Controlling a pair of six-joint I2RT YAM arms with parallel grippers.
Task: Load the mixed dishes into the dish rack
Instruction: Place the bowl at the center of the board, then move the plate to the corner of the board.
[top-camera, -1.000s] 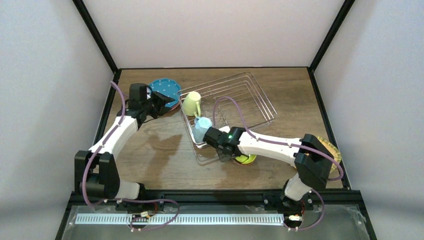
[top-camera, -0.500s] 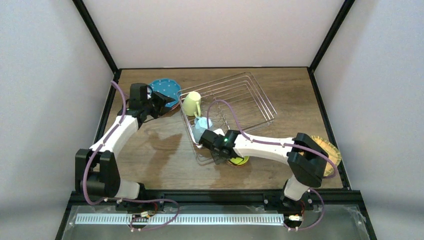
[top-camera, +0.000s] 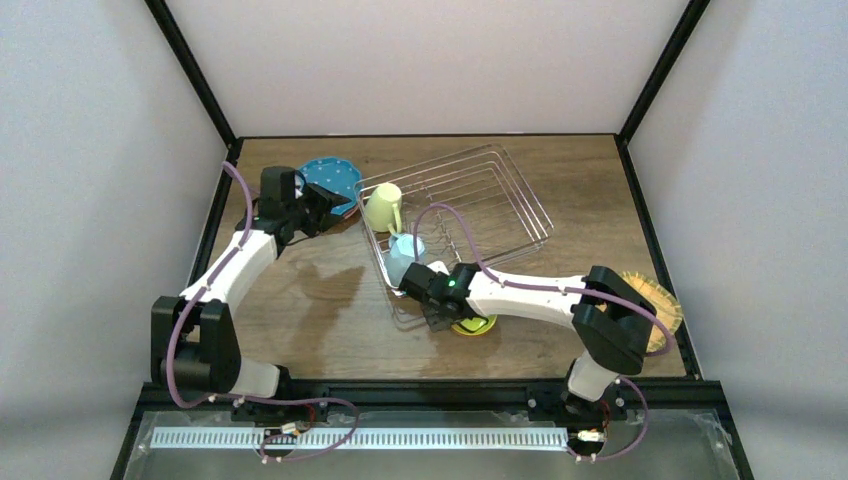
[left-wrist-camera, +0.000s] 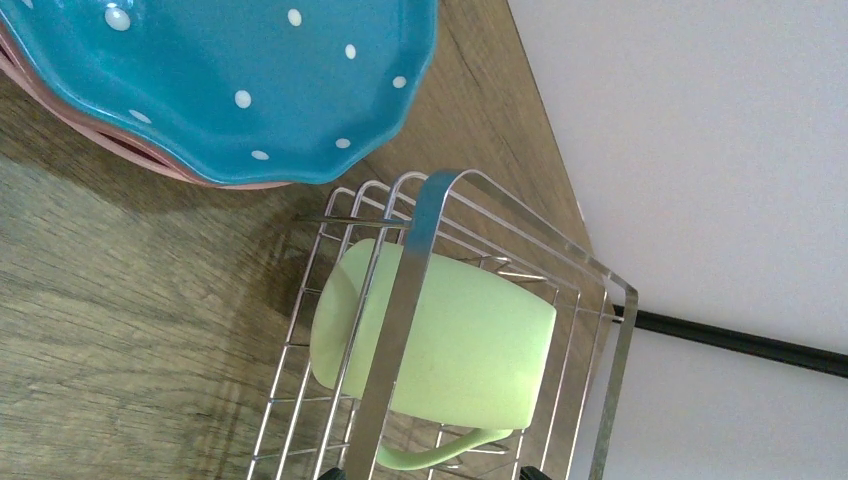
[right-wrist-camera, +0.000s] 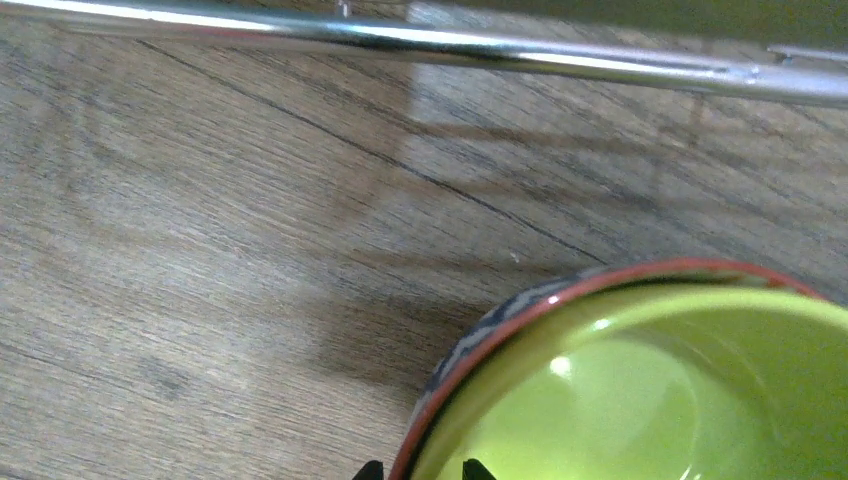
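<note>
Left arm: the left gripper (top-camera: 328, 207) is held beside the blue dotted plate (top-camera: 330, 178), with its fingers spread wide and nothing between them. The blue dotted plate is stacked on a pink plate (left-wrist-camera: 150, 158) on the table (top-camera: 330, 300), just outside the far-left corner of the dish rack (top-camera: 505, 190).

Centre: a pale green mug (top-camera: 383, 208) is seen lying inside that corner of the rack, handle to the right. A light blue mug (top-camera: 405, 252) is seen in the rack's near-left part.

Right arm: the right gripper (top-camera: 447, 318) is lowered over the lime bowl (top-camera: 476, 325), which stands on the table just outside the rack's near edge. In the wrist view a red rim (right-wrist-camera: 520, 300) with a patterned outer wall is shown around the lime interior. One fingertip is seen on either side of that rim, narrowly parted. Whether the rim is pinched cannot be told.

Far right: a woven tan plate (top-camera: 660, 298) is partly hidden behind the right arm.
</note>
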